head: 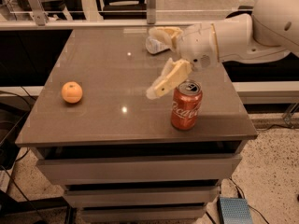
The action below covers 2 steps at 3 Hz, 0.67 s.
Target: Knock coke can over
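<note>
The red coke can (186, 106) stands upright near the front right of the brown table top (112, 73). My gripper (153, 63) is open, with its fingers spread wide, and hangs above the table just left of and above the can. Its lower finger (168, 78) slants down to the left beside the can's top rim; I cannot tell whether it touches. The upper finger (164, 32) points left at the back. The white arm reaches in from the right.
An orange (72, 92) lies at the left of the table. A clear plastic bottle (154, 45) lies at the back, partly hidden by the upper finger. The table's right and front edges are close to the can. Drawers sit below.
</note>
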Tool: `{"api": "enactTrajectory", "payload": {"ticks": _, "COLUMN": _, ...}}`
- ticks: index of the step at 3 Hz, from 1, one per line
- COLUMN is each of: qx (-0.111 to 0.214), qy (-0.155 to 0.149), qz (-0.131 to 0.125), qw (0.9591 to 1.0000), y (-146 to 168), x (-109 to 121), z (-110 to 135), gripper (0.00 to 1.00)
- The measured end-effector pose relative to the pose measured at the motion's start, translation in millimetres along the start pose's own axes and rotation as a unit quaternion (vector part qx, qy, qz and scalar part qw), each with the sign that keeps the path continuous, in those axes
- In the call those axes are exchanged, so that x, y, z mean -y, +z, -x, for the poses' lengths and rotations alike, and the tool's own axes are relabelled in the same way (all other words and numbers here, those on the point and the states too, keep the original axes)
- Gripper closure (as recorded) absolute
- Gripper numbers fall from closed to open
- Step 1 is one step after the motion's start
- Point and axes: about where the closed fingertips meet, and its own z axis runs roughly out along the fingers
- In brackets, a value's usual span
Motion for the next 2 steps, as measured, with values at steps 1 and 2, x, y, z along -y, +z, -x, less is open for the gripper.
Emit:
{"api": "enactTrajectory", "payload": {"ticks": 1, "qx": 0.011, "qy": 0.004, "qz": 0.002, "qw": 0.9999, "y": 15, "x": 1, "z": 12, "gripper": 0.0}}
{"api": "enactTrajectory", "payload": {"ticks": 2, "qx": 0.005, "qy": 0.009, "qz": -0.009, "qw": 0.9999, "y": 0, "x": 6, "z": 8, "gripper": 0.0}}
